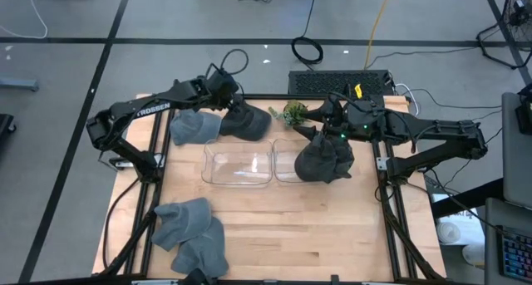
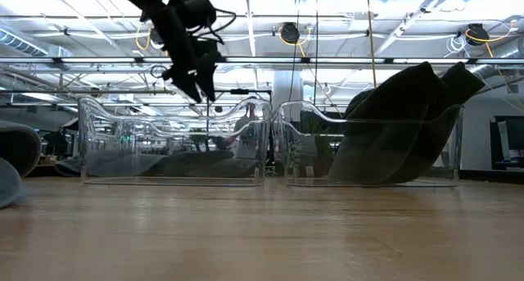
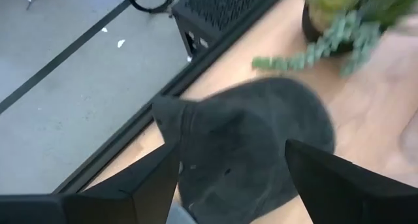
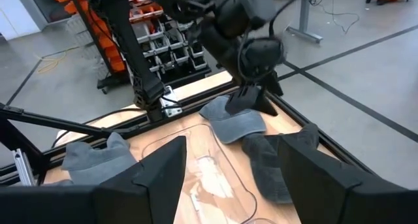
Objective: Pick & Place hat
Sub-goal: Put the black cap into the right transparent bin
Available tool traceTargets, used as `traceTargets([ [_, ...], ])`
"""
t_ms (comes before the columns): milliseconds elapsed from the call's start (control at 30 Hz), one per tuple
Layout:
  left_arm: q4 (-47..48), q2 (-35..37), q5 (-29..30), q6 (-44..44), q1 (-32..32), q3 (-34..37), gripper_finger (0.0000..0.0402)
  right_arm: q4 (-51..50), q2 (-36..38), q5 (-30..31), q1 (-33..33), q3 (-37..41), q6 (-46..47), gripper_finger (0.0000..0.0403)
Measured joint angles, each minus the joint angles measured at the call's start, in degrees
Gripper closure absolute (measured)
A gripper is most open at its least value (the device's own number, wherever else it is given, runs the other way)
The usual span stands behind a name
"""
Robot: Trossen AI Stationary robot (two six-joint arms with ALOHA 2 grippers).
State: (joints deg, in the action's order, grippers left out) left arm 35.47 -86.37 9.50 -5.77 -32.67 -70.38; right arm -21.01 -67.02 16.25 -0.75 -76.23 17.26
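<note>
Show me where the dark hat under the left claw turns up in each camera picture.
High view: dark hat at the table's back, behind the left clear bin.
Low view: cannot tell.
Left wrist view: centre, between the fingers.
Right wrist view: beside the lighter hat.
Shared landmark: the potted plant.

Two bins side by side mid-table.
Left bin (image 1: 238,164) sits beside right bin (image 1: 293,164), which holds hats (image 1: 326,159). Far of them lie two caps (image 1: 247,122) and a plant (image 1: 294,111); near-left, a pile (image 1: 193,234).
</note>
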Motion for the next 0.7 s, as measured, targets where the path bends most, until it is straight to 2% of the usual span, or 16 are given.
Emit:
traceTargets([
  [367,-5.9,0.0,1.2,5.5,0.0,9.4,0.0117,1.5,0.0,-0.1,0.0,0.0,0.0,0.0178],
  [500,-7.2,0.0,0.7,10.3,0.0,12.0,0.0116,2.5,0.0,-0.1,0.0,0.0,-0.1,0.0179],
  [700,-7.1,0.0,-3.4,20.0,0.0,14.5,0.0116,2.8,0.0,-0.1,0.0,0.0,0.0,0.018],
])
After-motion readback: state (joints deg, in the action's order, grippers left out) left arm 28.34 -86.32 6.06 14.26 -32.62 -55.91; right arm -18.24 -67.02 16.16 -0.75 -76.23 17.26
